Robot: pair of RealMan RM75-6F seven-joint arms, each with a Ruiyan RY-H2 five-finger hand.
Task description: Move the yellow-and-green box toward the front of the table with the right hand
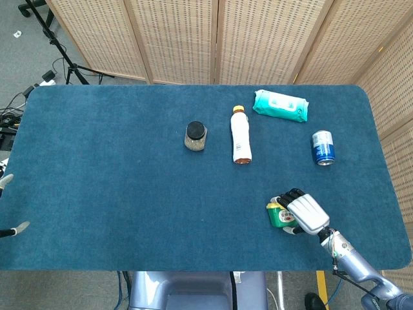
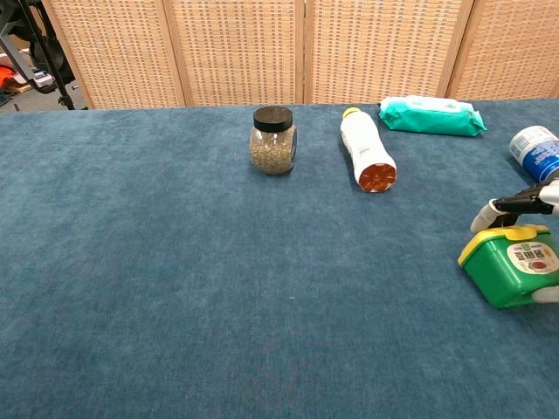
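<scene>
Yellow-and-green box (image 1: pixel 279 214) is found near the table's (image 1: pixel 116 194) front edge, at five o'clock from the white bottle (image 1: pixel 241 135), gripped from the right side by the right hand (image 1: pixel 301 214), fingers curled around it.

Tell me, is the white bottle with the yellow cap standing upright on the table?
No, the white bottle lies on its side on the blue table, between the jar and the teal wipes pack.

The right hand (image 1: pixel 302 213) is at the right side of the yellow-and-green box (image 1: pixel 278 214), with its fingers curled around it. The box is near the front edge of the blue table (image 1: pixel 116 194). A blue can (image 1: pixel 322 147) lies on its side well behind it.
</scene>
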